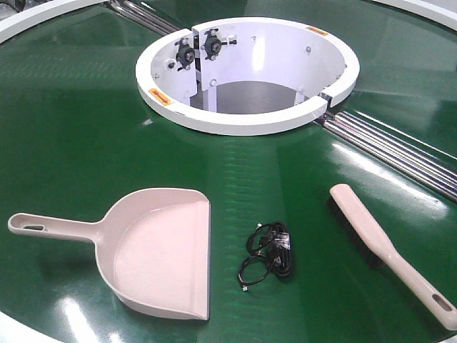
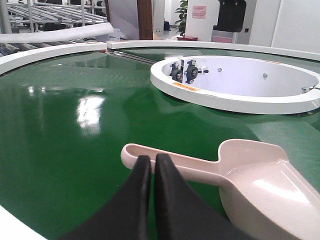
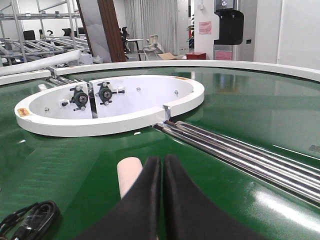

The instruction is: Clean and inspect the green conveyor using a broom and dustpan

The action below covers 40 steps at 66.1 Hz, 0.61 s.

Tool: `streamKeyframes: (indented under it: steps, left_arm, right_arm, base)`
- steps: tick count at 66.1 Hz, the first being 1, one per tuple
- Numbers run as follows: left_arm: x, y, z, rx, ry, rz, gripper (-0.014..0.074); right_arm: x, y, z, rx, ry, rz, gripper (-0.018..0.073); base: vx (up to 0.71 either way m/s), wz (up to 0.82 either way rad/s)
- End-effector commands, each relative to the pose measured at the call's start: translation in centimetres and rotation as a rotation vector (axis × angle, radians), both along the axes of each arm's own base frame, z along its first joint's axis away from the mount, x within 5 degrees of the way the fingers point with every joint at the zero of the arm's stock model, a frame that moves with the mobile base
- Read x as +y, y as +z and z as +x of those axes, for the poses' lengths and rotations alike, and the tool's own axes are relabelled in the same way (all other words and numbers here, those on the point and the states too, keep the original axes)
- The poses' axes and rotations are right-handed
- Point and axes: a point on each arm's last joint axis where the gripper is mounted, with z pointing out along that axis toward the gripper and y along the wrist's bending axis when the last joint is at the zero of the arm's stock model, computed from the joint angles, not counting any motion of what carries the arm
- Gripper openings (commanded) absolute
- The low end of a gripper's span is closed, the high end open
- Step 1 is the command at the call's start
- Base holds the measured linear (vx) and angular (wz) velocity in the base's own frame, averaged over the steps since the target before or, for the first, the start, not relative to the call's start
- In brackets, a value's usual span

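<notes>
Currently, left tool [image 2: 149,161] and right tool [image 3: 161,162] are fingers-together, empty. The pale pink-beige plastic dustpan [image 2: 260,185] lies on the glossy green conveyor [image 2: 75,150]; handle end just ahead of left tool, long axis running rightward.

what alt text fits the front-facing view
A pale pink dustpan lies on the left of a glossy green conveyor, a matching broom on the right, a coiled black cable between them. Behind sits a white ring opening with steel roller strips.

glossy green conveyor [image 1: 86,128], smooth, seemingly plastic dustpan [image 1: 153,250], steel rollers [image 1: 400,153]
</notes>
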Motion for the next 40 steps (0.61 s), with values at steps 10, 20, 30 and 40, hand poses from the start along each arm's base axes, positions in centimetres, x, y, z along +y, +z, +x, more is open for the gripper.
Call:
streamKeyframes:
  steps: [10,20,30,40]
  left_arm:
    - [-0.01,-0.38,0.03,-0.049,0.000,-0.013,-0.0006]
    - [-0.01,-0.38,0.03,-0.049,0.000,-0.013,-0.0006]
    - [-0.01,-0.38,0.03,-0.049,0.000,-0.013,-0.0006]
    - [-0.01,-0.38,0.03,-0.049,0.000,-0.013,-0.0006]
  right_arm:
    - [-0.04,-0.01,-0.06,-0.066,-0.007,-0.005,-0.0010]
    - [-0.04,-0.01,-0.06,-0.066,-0.007,-0.005,-0.0010]
    - [-0.04,-0.01,-0.06,-0.066,-0.007,-0.005,-0.0010]
    - [-0.04,-0.01,-0.06,-0.066,-0.007,-0.005,-0.0010]
  base:
    - [0.00,0.00]
    - [0.00,0.00]
    - [0.00,0.00]
    - [0.00,0.00]
